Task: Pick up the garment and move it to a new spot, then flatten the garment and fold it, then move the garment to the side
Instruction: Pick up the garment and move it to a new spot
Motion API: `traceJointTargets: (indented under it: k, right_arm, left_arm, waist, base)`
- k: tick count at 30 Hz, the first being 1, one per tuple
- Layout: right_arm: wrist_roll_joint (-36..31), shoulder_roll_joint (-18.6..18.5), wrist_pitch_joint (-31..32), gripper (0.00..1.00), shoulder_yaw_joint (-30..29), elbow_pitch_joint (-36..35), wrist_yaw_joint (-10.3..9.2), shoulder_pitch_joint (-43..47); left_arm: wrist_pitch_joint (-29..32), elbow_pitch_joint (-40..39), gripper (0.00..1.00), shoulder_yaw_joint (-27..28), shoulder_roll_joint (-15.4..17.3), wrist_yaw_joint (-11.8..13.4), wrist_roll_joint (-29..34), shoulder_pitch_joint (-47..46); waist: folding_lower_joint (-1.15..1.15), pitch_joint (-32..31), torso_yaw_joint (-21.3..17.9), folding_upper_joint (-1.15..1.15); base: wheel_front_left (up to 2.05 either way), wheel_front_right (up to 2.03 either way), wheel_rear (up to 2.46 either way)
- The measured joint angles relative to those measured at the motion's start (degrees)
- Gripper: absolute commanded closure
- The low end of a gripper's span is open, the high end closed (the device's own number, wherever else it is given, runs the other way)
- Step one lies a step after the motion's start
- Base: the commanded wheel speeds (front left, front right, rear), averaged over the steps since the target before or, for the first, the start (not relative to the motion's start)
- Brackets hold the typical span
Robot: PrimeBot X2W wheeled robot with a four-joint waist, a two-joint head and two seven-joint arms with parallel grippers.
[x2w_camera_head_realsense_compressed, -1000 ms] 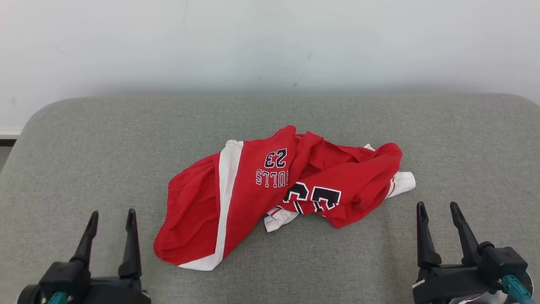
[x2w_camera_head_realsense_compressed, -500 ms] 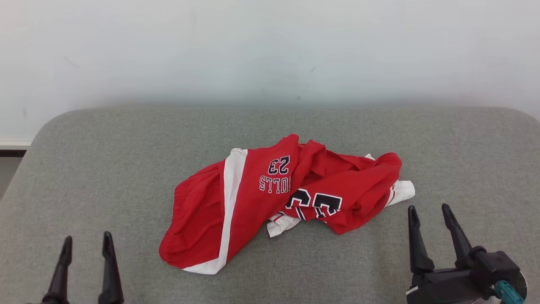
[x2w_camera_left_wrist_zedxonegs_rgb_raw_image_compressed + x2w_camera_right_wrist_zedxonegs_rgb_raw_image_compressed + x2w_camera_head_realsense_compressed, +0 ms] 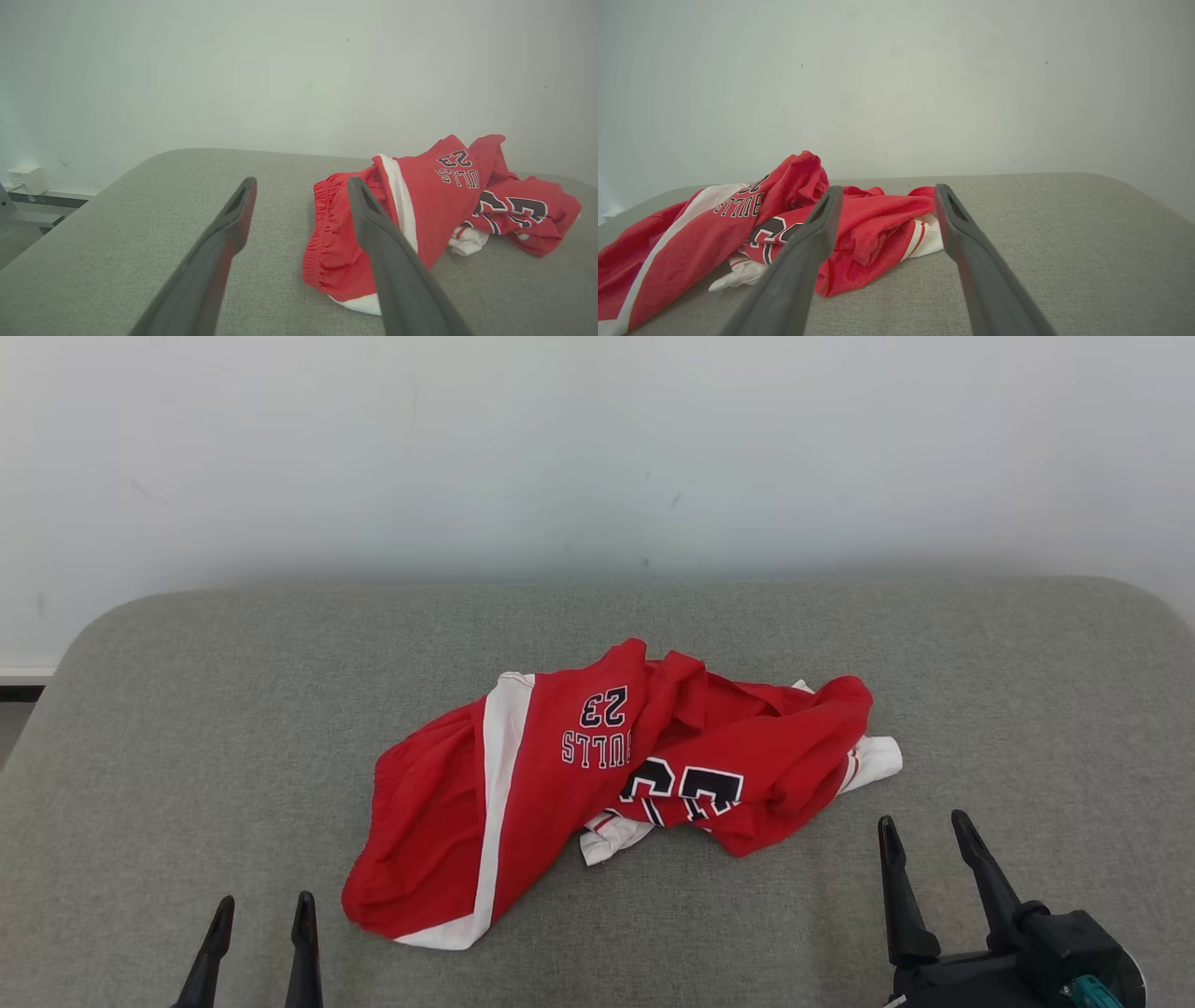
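Garment: a crumpled red sports garment with a white side stripe and dark "23" print (image 3: 597,775) lies bunched around the middle of the grey fabric-covered pad (image 3: 233,709), well apart from every edge.
Handling: probably light, soft and limp. It should sag when lifted, and the thin layers may slide over each other. It is not fragile.
Where to hold: the gathered elastic hem (image 3: 322,228) at its left end and the white-trimmed corner (image 3: 873,761) at its right end look like single, reachable edges. A pinch on the raised middle folds would likely catch several layers.
Left gripper (image 3: 265,899): by the pad's near edge, just left of the garment, fingers spread wide and holding nothing.
Right gripper (image 3: 922,819): by the near edge, near the white-trimmed corner but clear of it, fingers wide apart and empty.
Around: a pale plain wall (image 3: 597,448) runs behind the far edge, and a small white box (image 3: 25,178) sits on a ledge beyond the pad's far left corner.
In the way: nothing lies between either gripper and the cloth.
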Motion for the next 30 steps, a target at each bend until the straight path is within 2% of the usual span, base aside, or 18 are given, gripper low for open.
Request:
traceJointTargets:
  k: [22, 30]
  right_arm:
    - [0.0, 0.0, 0.0, 0.0, 0.6, 0.9, 0.0, 0.1]
    - [0.0, 0.0, 0.0, 0.0, 0.9, 1.2, 0.0, -0.1]
  left_arm:
    - [0.0, 2.0, 0.0, 1.5, -1.7, -2.2, 2.2, -0.7]
    - [0.0, 4.8, 0.0, -1.8, -0.1, -2.4, 2.6, -7.8]
  waist:
    - [0.0, 0.0, -0.2, 0.0]
    - [0.0, 0.9, -0.6, 0.0]
  base:
    - [0.0, 0.0, 0.0]
    - [0.0, 0.0, 0.0]
